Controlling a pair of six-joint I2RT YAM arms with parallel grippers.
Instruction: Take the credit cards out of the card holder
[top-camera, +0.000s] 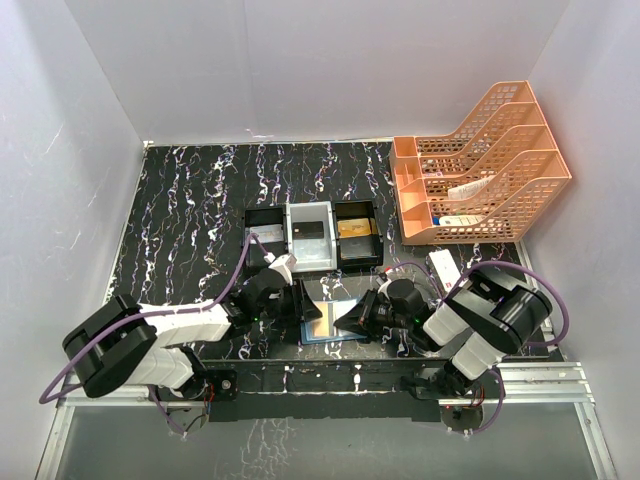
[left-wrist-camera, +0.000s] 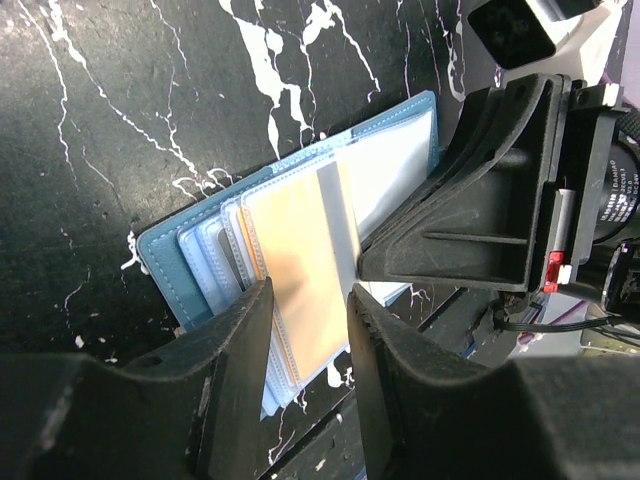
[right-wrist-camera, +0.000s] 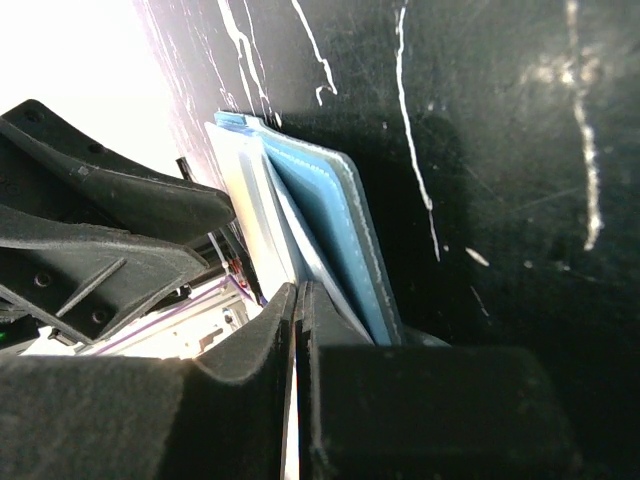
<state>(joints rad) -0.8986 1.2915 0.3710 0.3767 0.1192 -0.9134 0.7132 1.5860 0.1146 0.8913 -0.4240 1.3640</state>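
The left gripper (left-wrist-camera: 310, 300) hangs open, jaws astride a gold-tan credit card (left-wrist-camera: 300, 240) sleeved in the card holder (left-wrist-camera: 165, 255). Across the holder, the right gripper (right-wrist-camera: 298, 305) is closed on a thin inner leaf. Best close the left on the card alone and draw it straight out.

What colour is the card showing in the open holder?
Gold-tan with a grey stripe; the card shows best in the left wrist view.
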